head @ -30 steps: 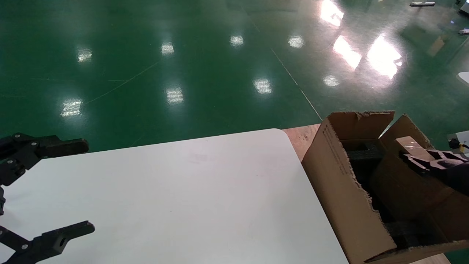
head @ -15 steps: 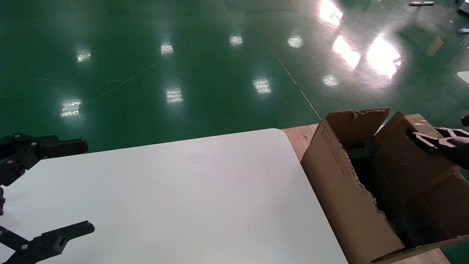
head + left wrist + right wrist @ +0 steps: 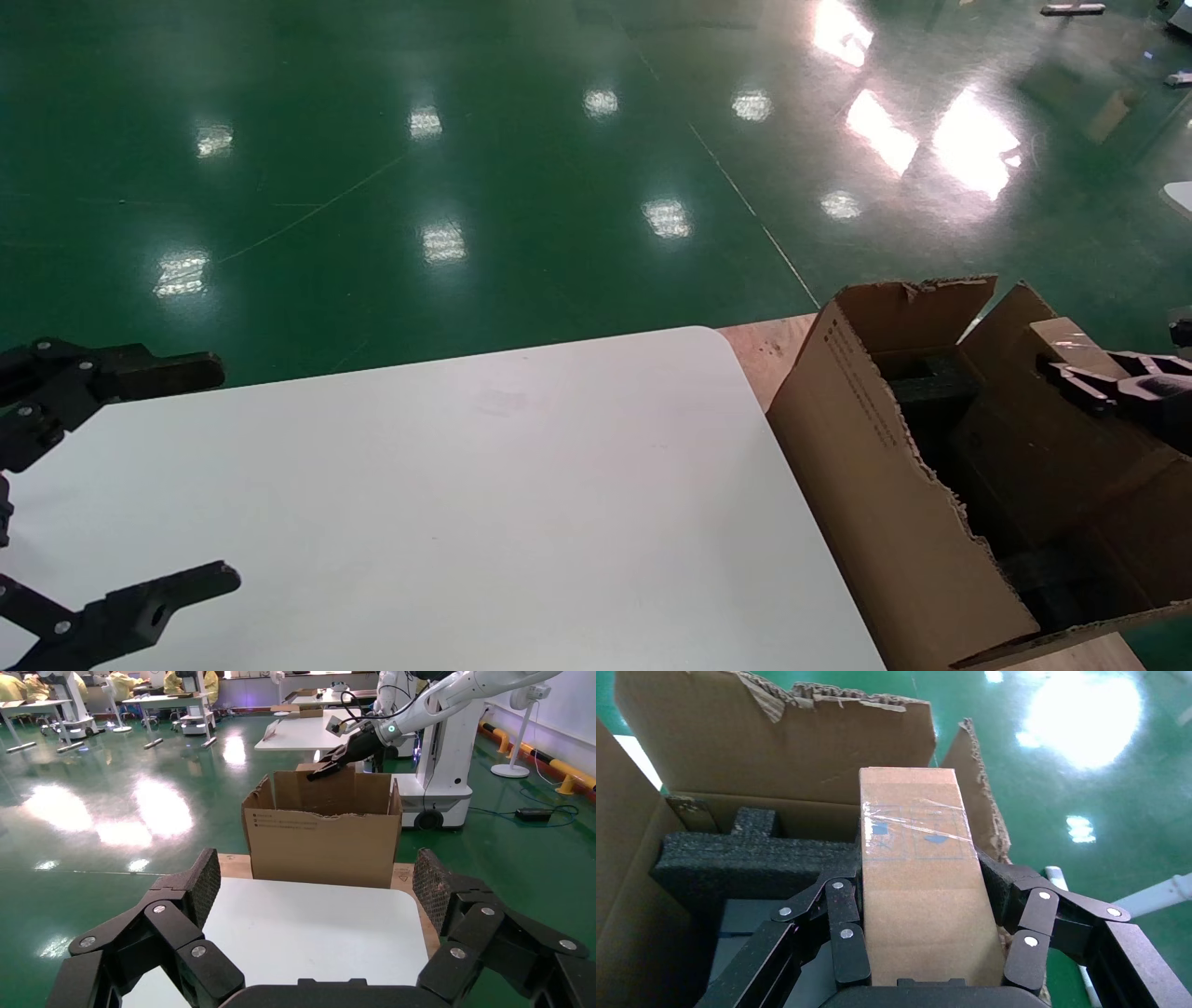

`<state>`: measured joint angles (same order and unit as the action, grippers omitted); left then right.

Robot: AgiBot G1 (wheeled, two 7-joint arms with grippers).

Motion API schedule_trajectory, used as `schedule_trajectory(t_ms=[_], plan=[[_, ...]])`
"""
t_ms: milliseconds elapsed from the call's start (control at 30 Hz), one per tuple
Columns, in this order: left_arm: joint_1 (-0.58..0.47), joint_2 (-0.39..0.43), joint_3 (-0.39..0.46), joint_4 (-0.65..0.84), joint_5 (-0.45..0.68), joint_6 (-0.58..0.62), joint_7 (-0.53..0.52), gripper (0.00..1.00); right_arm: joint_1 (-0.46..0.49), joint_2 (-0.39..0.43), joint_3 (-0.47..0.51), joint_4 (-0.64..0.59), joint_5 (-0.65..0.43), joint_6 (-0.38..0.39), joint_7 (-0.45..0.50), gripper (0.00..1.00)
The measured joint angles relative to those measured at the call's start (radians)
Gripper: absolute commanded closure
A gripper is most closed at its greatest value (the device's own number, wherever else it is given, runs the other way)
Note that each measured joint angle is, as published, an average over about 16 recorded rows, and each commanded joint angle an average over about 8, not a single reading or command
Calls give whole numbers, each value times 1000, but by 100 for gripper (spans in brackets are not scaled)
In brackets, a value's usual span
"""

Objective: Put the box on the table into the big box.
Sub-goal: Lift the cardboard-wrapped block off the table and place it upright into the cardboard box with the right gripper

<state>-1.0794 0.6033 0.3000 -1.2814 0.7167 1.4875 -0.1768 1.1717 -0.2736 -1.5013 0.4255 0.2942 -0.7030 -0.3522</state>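
Above the big box (image 3: 772,748), right tool (image 3: 923,903) grips the box (image 3: 919,881) beside torn flaps.

Plain brown small box (image 3: 924,881) with clear tape and faint blue print on top. Brown corrugated big box (image 3: 885,494) with tiny dark text, black foam (image 3: 747,864) inside. White desk (image 3: 447,522), glossy green floor (image 3: 372,186), black pincers.

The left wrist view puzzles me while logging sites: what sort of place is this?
Probably a robot lab or factory hall: glossy green floor, rows of white worktables, and another white wheeled robot beyond the big brown cardboard carton.
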Motion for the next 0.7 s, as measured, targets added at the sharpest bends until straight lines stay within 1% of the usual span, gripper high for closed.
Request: schedule_trajectory(t_ms=[33,67,100,267,300,333,367,700], plan=[[0,0,0,0,0,0,0,0,-1,0,-1,-3,-1,0,0,98],[0,0,0,0,0,0,0,0,-2,0,-1,-7,-1,0,0,93],[0,0,0,0,0,0,0,0,-3,-1,-2,-10,-2,0,1,84],[0,0,0,0,0,0,0,0,-6,-2,-5,-24,-5,-1,3,21],[0,0,0,0,0,0,0,0,-6,-3,-6,-26,-6,-1,3,11],[0,0,0,0,0,0,0,0,-6,-3,-7,-28,-6,-1,4,4],[0,0,0,0,0,0,0,0,-6,-3,-7,-30,-7,-1,4,0],[0,0,0,0,-1,-1,0,0,-7,-4,-9,-36,-11,3,5,0]])
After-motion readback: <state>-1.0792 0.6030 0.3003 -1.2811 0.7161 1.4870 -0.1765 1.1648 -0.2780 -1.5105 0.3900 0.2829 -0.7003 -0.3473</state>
